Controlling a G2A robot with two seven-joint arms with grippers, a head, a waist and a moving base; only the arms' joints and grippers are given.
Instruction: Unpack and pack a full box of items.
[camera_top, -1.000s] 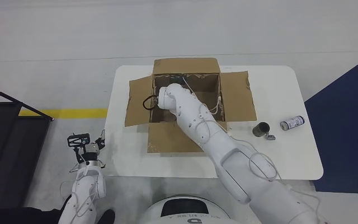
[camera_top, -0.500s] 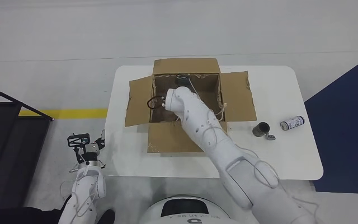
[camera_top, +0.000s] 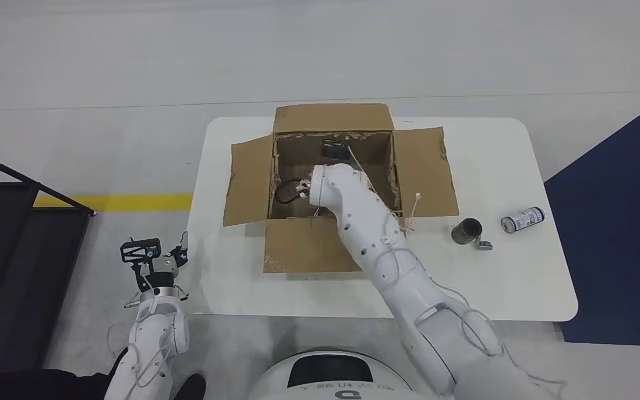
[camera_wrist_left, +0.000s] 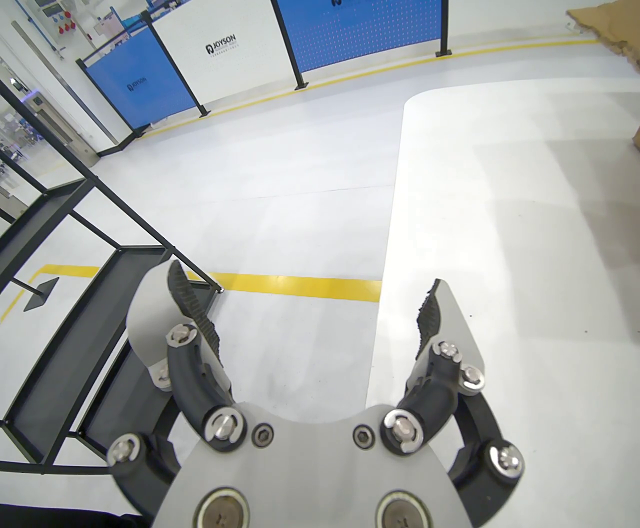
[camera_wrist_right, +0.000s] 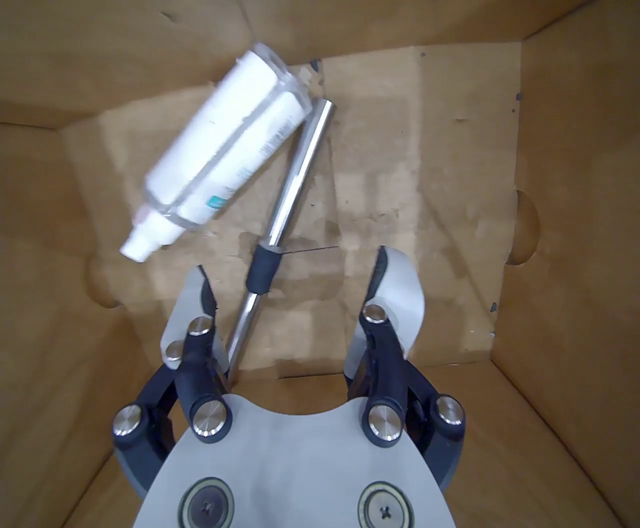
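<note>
An open cardboard box (camera_top: 250, 182) stands at the back middle of the white table (camera_top: 500, 280). My right arm (camera_top: 350, 205) goes down into it. Inside, my right gripper (camera_wrist_right: 294, 272) hangs open with nothing between its fingers, just above the box floor (camera_wrist_right: 410, 200). A shiny metal rod with a black band (camera_wrist_right: 292, 185) lies there, one end running under a finger. Beside the rod lies a clear bottle with a white label and cap. My left gripper (camera_wrist_left: 306, 280) stands open and holds nothing, off the table's left edge (camera_top: 158, 258).
A dark cylinder (camera_top: 465, 232) and a small white and dark can (camera_top: 522, 219) lie on the table right of the box. The box's flaps are spread outward on all sides. A black metal rack (camera_wrist_left: 65, 320) stands on the floor beside my left gripper.
My right arm's wrist has shifted to the right. The left arm has kept still.
</note>
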